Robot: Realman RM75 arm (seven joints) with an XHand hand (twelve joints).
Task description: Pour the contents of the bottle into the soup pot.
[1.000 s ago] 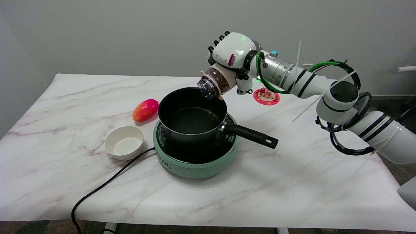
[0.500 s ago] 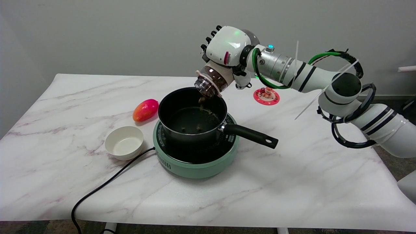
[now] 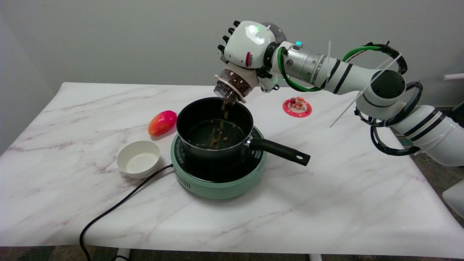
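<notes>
A: Near edge?
B: Bare marble surface (image 3: 290, 217); one black cord (image 3: 119, 206) runs off it.

A: Middle?
B: One white bowl (image 3: 138, 158), one green hotplate (image 3: 218, 181), one soup pot (image 3: 214, 132) on it, handle toward the right. One mango (image 3: 162, 122) behind the bowl.

A: Above?
B: Right hand (image 3: 246, 45), fingers clamped on one bottle (image 3: 232, 85), tilted mouth-down over the pot's far rim; brown pieces falling in.

A: Far side?
B: One red coaster (image 3: 297, 107), open marble around it.

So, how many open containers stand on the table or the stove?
2: the white bowl on the table, left of the stove, and the black soup pot on the stove.
</notes>
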